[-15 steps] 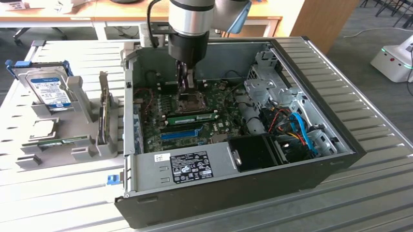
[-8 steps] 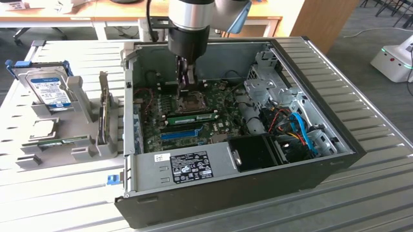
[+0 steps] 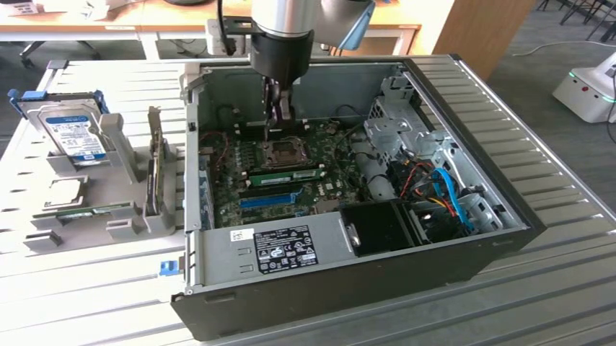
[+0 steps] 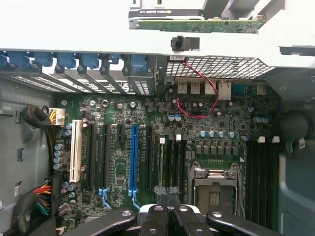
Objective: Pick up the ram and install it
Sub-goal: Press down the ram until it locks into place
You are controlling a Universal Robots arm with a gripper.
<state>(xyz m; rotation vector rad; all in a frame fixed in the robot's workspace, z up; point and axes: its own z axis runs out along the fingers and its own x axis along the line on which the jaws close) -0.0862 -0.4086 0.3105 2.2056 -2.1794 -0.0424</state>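
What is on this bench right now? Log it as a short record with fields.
Setting: open computer case on a slatted table, motherboard exposed
Tool: shut, holding nothing, poised over the black memory slots beside the CPU socket
Ram: green stick standing in a slot between the CPU socket and the blue expansion slot
Beside the case: hard drive upright in a grey holder, at the exterior view's left

The pincer (image 4: 167, 192) hides part of the ram (image 4: 161, 164) beneath it.
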